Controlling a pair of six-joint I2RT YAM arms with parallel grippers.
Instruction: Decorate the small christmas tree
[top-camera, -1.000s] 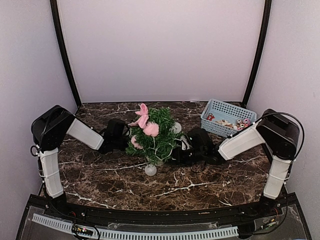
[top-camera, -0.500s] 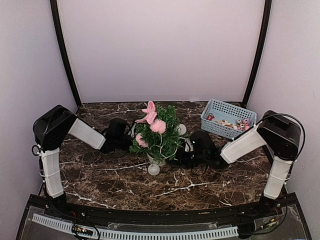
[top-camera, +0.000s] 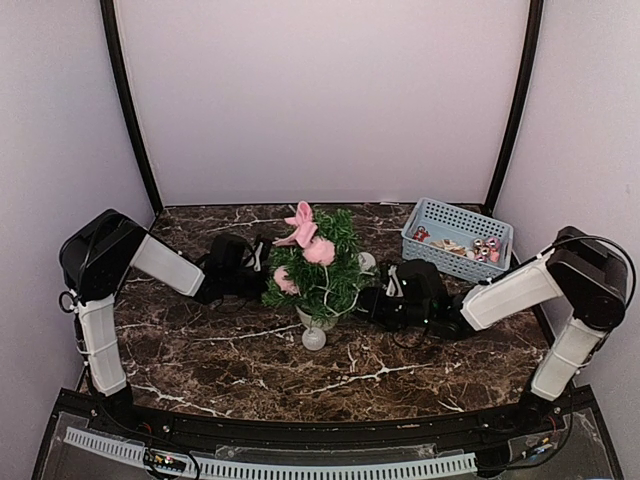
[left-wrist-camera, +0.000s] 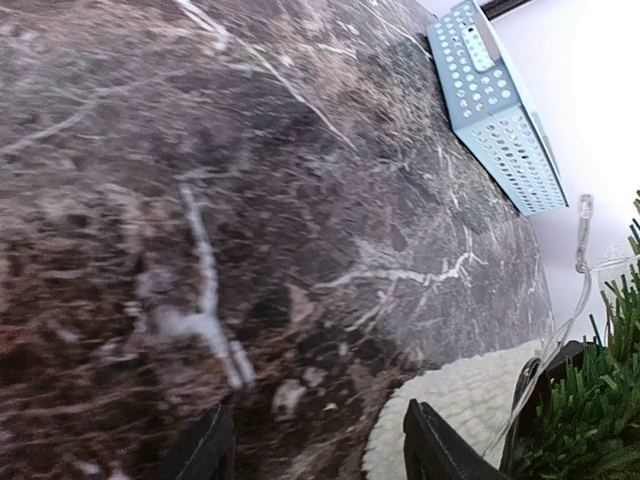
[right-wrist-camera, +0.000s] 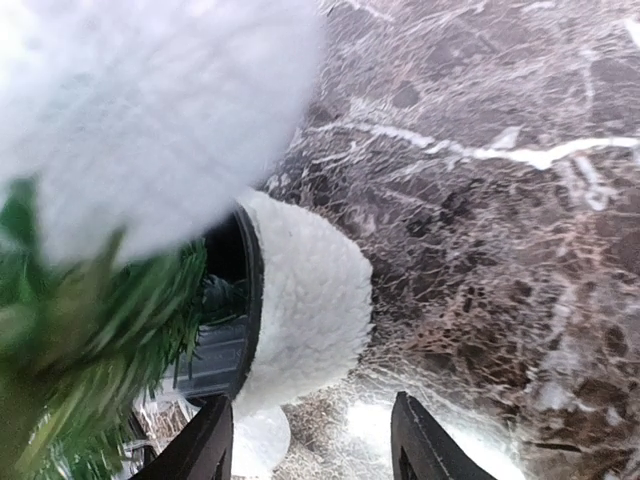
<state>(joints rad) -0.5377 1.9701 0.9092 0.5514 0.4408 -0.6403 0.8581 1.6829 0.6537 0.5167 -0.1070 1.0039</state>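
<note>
The small christmas tree (top-camera: 325, 275) stands upright in its white pot (top-camera: 314, 318) at the middle of the table (top-camera: 200, 350), with bare marble toward the near edge. The left gripper (left-wrist-camera: 315, 455) sits just beside the tree's left flank, fingers apart and empty. The right gripper (right-wrist-camera: 310, 445) sits low by the pot, fingers likewise spread. A blurred white mass (right-wrist-camera: 150, 100) above it is possibly an ornament. The basket (top-camera: 432, 250) occupies the far right corner.

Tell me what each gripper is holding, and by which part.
Nothing is held. The left gripper and right gripper both stand open with empty jaws, on either side of the small bushy dark-green artificial fir tree.
</note>
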